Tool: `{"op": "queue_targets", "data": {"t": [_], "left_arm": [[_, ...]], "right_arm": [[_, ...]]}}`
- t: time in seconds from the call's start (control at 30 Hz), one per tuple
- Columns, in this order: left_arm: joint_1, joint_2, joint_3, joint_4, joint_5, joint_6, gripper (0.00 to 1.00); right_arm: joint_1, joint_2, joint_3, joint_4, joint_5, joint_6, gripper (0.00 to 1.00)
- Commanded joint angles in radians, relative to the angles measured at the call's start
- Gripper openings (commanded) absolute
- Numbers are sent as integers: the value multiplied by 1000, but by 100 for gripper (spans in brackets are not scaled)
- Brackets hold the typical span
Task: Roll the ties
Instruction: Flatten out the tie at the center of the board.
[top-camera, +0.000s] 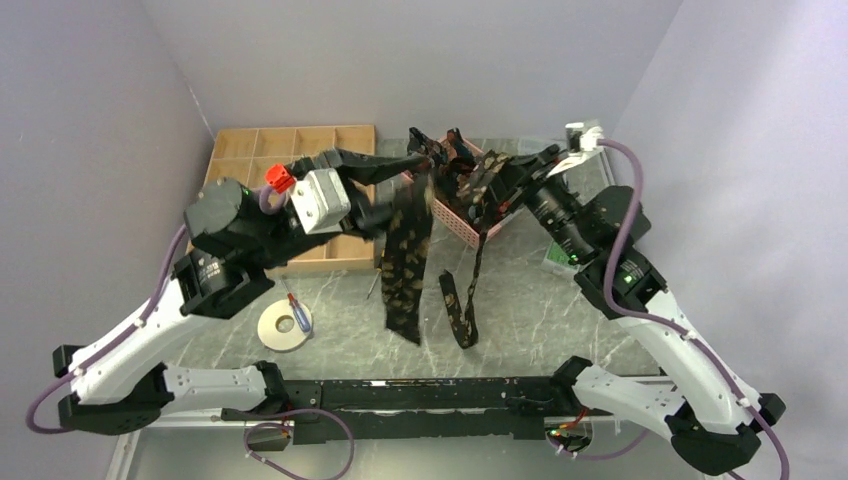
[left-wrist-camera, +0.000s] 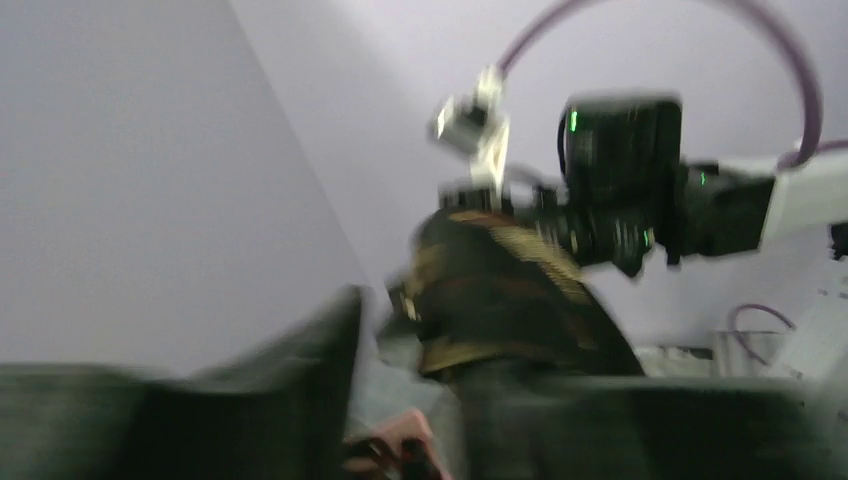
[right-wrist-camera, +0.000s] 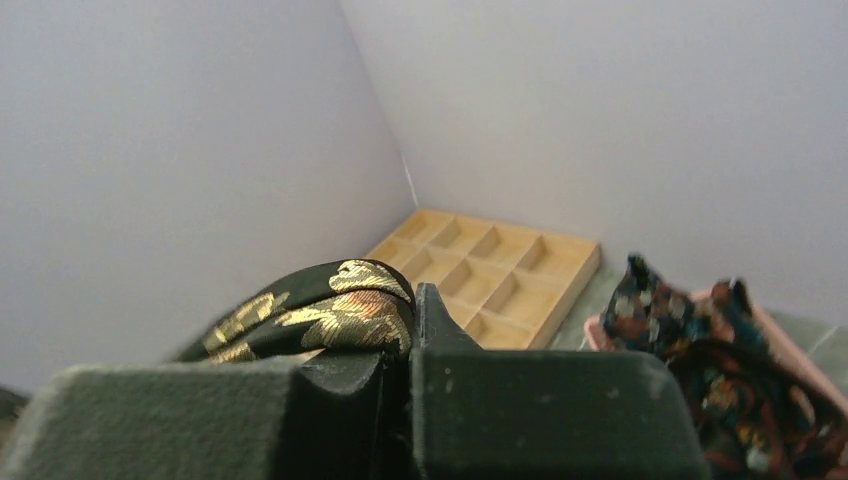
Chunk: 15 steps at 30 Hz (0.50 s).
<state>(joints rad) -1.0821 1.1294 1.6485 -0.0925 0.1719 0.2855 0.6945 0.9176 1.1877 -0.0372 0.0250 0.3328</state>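
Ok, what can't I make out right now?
- Left gripper: opening, but hard to see; left wrist view blurred, tie covers it from above.
- Whether the narrow strip is that tie's other end: top view, its upper run merges with the basket tangle.
- Basket tie count: too small, overlapping.

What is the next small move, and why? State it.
Probably lower the tie and lay it flat on the table: the right gripper holds it up with both ends dangling, so rolling can't start.

One tray (top-camera: 250, 150); one basket (top-camera: 455, 224); one tape (top-camera: 284, 325)
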Motion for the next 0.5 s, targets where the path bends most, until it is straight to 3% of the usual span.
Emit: {"op": "queue_targets", "data": {"t": [0.0, 0.17, 0.33, 0.4, 0.47], "left_arm": [[-5, -109, -241, 56, -135, -73, 91], [-4, -237, -495, -25, -343, -142, 94], [-5, -324, -566, -146, -556, -177, 94], [-4, -356, -547, -136, -549, -196, 94], [-4, -380, -525, -53, -437, -216, 94]], "right_arm": [[1, -5, 160, 51, 13, -116, 0], [1, -16, 246, -9, -83, -218, 0], [1, -3, 368, -98, -163, -291, 0], [2, 23, 431, -146, -228, -309, 0], [0, 52, 485, -187, -308, -316, 0]]}}
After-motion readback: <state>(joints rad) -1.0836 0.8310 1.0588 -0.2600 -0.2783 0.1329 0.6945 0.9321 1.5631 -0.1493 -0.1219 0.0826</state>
